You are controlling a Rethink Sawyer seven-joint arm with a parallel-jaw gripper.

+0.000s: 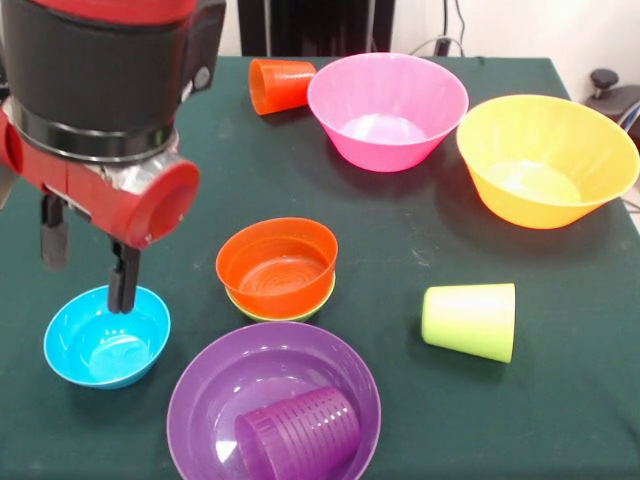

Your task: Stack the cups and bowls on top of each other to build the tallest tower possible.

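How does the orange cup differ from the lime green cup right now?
The orange cup lies at the table's far edge beside the pink bowl; the lime green cup lies nearer the camera, in open space. The orange cup's mouth faces left, the lime green cup's faces right. Both are on their sides, unstacked.

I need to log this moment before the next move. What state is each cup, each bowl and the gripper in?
gripper: open, one finger over the blue bowl's rim
blue bowl: upright, empty
orange bowl: upright, nested in a green bowl
purple bowl: upright, holds the purple cup on its side
lime green cup: on its side
orange cup: on its side
pink bowl: upright, empty
yellow bowl: upright, empty
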